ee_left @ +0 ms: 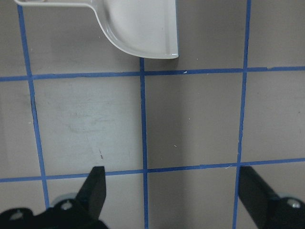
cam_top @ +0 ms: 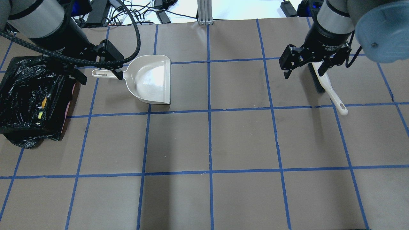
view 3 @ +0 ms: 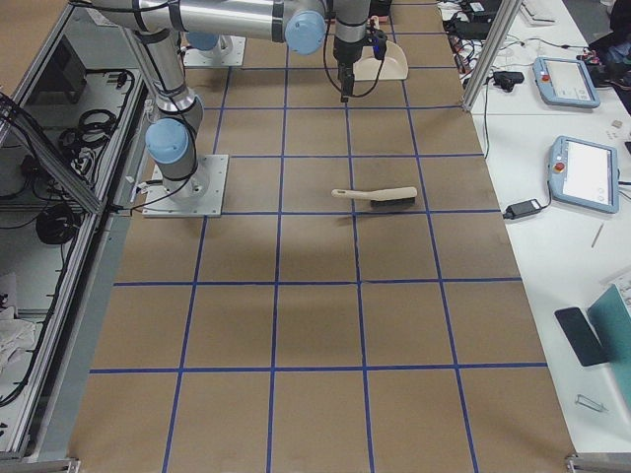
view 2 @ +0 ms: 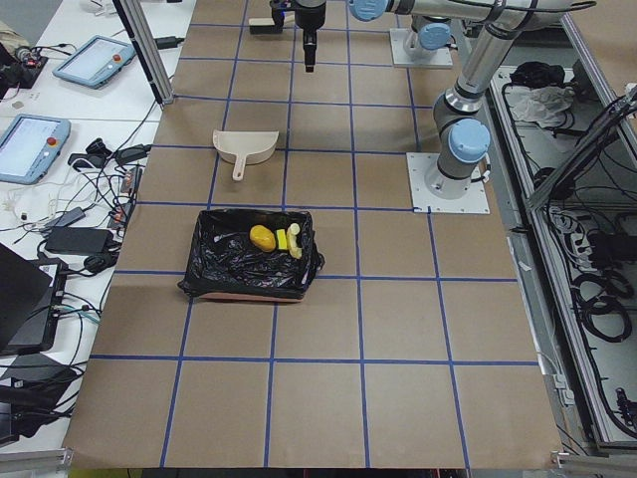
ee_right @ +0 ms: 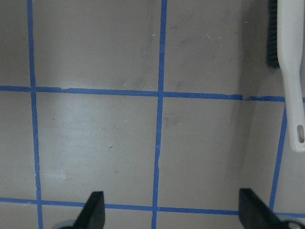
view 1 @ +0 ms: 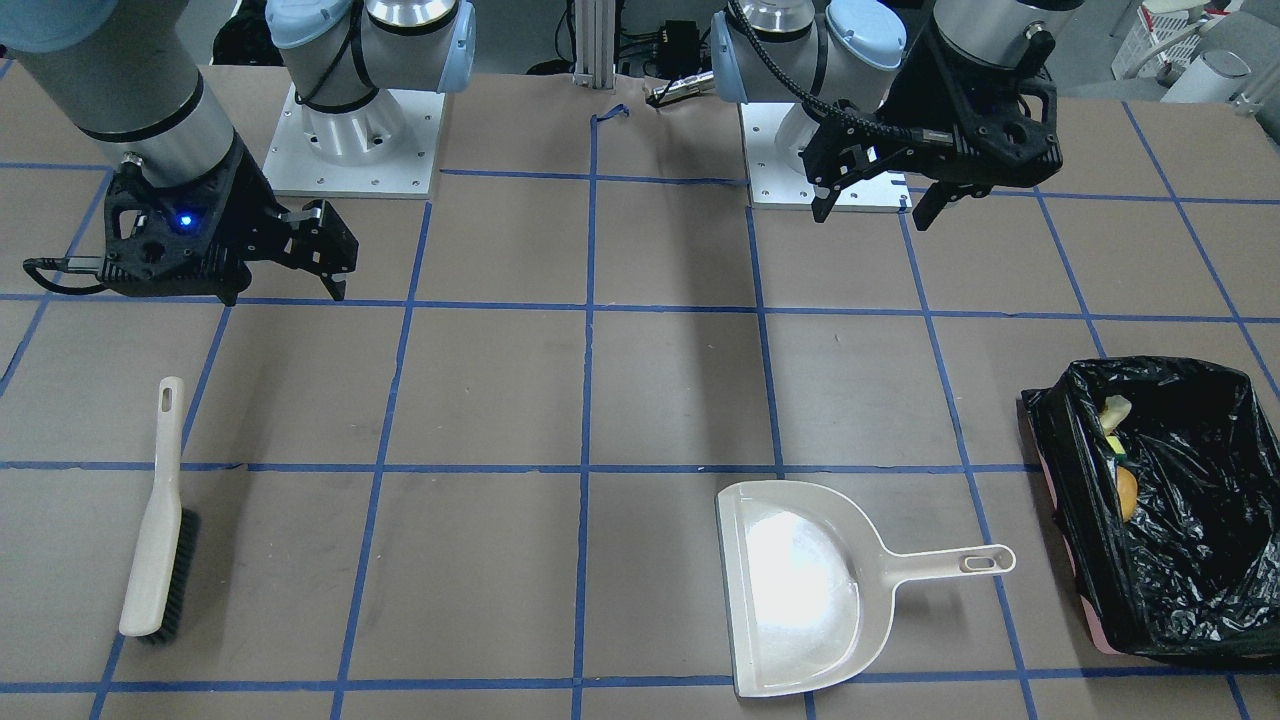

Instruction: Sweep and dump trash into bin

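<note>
Three trash [view 1: 1118,450] bits sat in bin [view 1: 1200,600] near left gripper [view 1: 872,205], dustpan [view 1: 800,590] ahead of it; brush [view 1: 155,540] lay beside right gripper [cam_top: 303,72]. Both jaws were wide, empty.

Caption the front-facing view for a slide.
Trash in the bin; dustpan and brush lie free; left gripper and right gripper hover open.

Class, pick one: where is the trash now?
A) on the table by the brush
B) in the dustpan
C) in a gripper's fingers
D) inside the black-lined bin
D: the trash lies inside the bin, while the dustpan holds nothing.
</note>
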